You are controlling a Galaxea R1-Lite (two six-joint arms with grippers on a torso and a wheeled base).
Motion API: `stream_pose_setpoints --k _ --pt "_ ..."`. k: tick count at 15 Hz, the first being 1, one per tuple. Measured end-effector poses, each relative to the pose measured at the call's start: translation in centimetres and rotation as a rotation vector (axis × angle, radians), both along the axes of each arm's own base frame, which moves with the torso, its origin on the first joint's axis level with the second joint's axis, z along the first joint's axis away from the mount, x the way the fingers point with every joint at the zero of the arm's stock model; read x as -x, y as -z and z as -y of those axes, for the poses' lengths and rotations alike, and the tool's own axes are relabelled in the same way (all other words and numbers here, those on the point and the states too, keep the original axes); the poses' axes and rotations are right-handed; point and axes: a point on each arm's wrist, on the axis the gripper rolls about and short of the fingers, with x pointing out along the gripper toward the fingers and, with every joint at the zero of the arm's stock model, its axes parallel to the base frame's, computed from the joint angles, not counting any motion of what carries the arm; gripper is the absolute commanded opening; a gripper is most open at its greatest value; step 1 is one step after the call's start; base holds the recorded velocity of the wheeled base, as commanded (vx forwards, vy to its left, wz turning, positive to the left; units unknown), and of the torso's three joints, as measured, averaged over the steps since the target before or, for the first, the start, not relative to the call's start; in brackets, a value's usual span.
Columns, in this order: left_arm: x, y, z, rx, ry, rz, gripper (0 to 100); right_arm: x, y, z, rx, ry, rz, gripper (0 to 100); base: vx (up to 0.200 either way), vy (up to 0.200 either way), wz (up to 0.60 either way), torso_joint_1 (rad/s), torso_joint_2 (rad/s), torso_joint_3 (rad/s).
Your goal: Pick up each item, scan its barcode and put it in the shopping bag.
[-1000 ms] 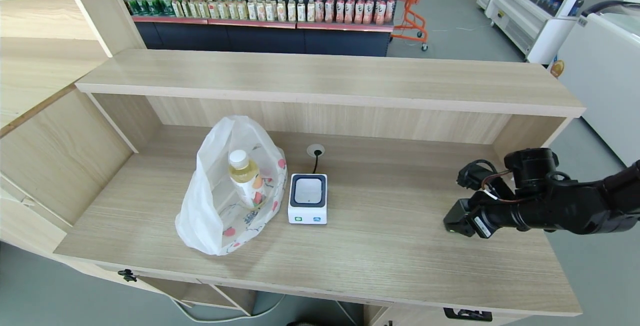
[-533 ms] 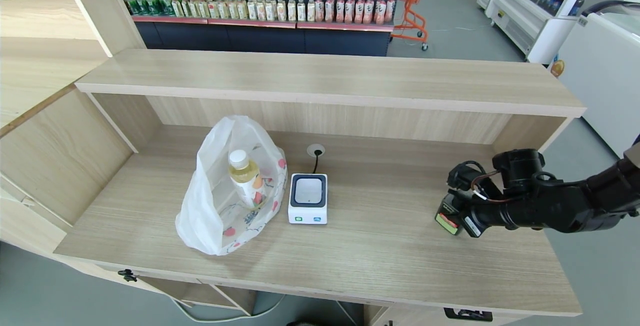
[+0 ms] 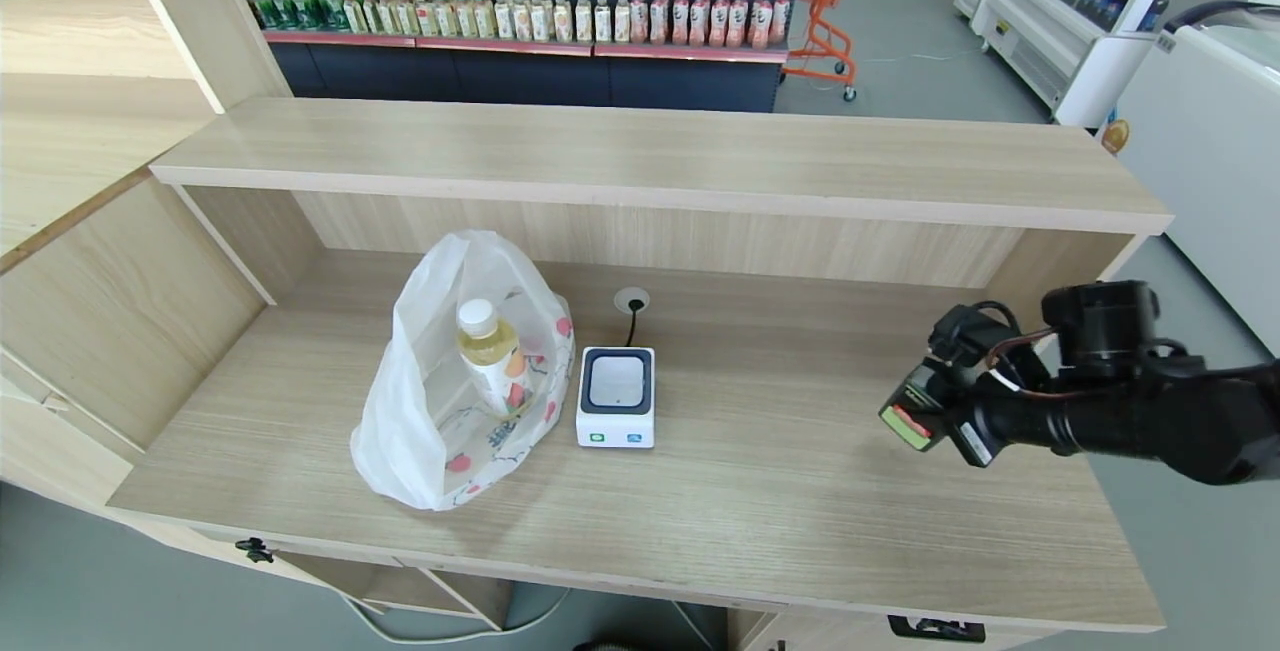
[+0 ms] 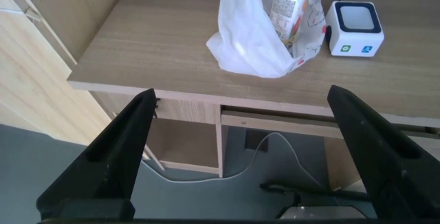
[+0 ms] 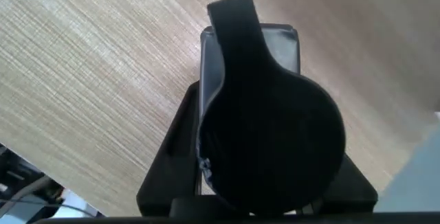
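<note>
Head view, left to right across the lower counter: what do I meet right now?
Shopping bag → scanner → small item, held in the right gripper.

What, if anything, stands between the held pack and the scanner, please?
Nothing visible does. Bare counter lies between the pack in the right gripper and the scanner; the bag stands just past the scanner.
</note>
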Motion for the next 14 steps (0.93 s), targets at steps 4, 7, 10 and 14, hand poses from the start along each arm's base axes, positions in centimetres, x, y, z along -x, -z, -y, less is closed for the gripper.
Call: stream_pose_setpoints --k 4,7,10,14 --pt "0.0 0.0 0.0 0.000 0.000 0.000 100 6.6 -2.0 0.2 0.286 -0.302 0.318 0 0.000 0.000 0.00 0.000 0.00 0.000" --pt "0.0 0.0 0.0 0.000 0.000 0.000 100 8.2 -3.9 -2.5 0.633 -0.749 0.707 0 0.000 0.000 0.00 0.000 0.00 0.000" --pt "0.0 0.0 0.0 0.000 0.000 0.000 100 9.8 -3.9 -8.4 0.815 -1.138 1.046 0 0.000 0.000 0.00 0.000 0.00 0.000" --pt "0.0 0.0 0.0 0.000 0.000 0.000 100 11.0 -1.6 -14.8 0.854 -1.449 1.271 0 0.000 0.000 0.00 0.000 0.00 0.000"
